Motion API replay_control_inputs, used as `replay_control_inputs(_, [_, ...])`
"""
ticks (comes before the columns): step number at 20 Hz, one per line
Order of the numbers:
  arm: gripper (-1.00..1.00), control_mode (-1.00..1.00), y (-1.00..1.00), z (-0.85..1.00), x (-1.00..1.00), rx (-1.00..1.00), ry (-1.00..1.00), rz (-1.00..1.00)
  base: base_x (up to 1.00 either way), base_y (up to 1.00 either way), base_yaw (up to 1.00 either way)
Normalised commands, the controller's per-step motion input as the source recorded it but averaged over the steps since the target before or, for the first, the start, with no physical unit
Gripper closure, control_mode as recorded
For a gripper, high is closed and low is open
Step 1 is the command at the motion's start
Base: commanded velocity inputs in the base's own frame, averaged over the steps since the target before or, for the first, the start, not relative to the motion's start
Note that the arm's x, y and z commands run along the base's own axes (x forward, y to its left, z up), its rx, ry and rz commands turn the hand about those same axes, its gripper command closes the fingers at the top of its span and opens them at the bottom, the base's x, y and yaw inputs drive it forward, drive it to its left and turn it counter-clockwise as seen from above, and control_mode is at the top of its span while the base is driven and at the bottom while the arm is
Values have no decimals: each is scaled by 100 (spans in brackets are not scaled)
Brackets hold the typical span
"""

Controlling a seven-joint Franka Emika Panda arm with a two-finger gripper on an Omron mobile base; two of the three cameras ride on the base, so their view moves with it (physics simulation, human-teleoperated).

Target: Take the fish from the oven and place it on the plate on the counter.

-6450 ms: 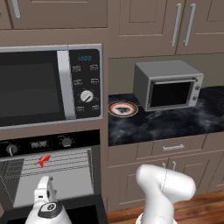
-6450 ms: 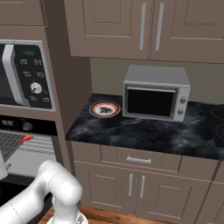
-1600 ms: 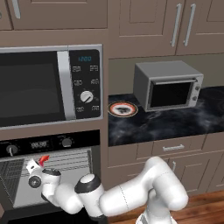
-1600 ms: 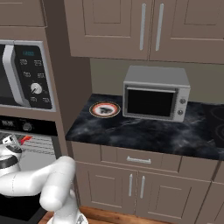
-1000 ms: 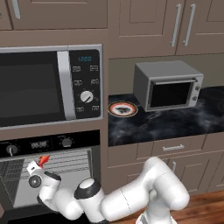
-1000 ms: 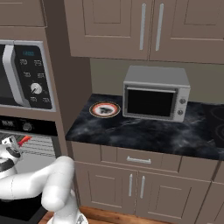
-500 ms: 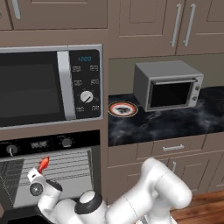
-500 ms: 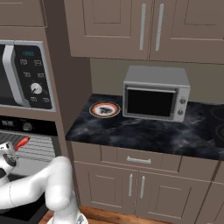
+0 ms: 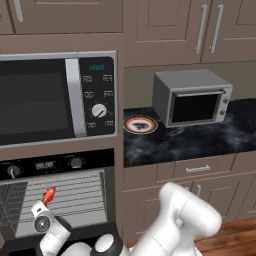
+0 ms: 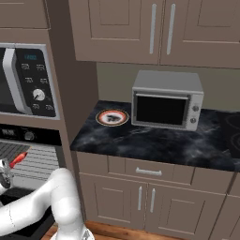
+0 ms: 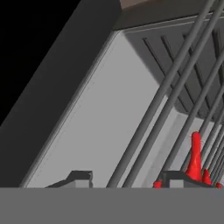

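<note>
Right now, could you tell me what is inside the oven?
Inside the oven, wire racks span the cavity and the red fish sits at the claw, over the rack bars. The arm covers the lower cavity.

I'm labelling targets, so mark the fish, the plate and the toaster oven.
fish (image 9: 49, 195), left base view, its red body.
plate (image 9: 140, 125), left base view, its dark centre.
toaster oven (image 10: 161, 110), right base view, its glass door.

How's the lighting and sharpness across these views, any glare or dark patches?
Left base view: even light, crisp, soft sheen on the counter. Right base view: same, no glare. Hand view: the oven wall pale, one corner pure black, the fish bright red.
</note>
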Motion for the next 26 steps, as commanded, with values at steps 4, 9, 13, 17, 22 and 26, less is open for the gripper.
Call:
replay_control_inputs(4, [100,-100,0,-48,-82,0,17,1,0,0,0])
replay_control_inputs(9, [100,-100,0,-53,-89,0,19,0,0,0,0])
replay_control_inputs(13, [100,-100,0,-53,-92,0,21,0,0,0,0])
replay_control_inputs(17, [100,-100,0,-55,-98,0,23,0,0,0,0])
replay_control_inputs(22, [100,-100,0,-55,-100,0,23,0,0,0,0])
replay_control_inputs(26, [100,-100,-17,-13,-99,2,15,0,0,0,0])
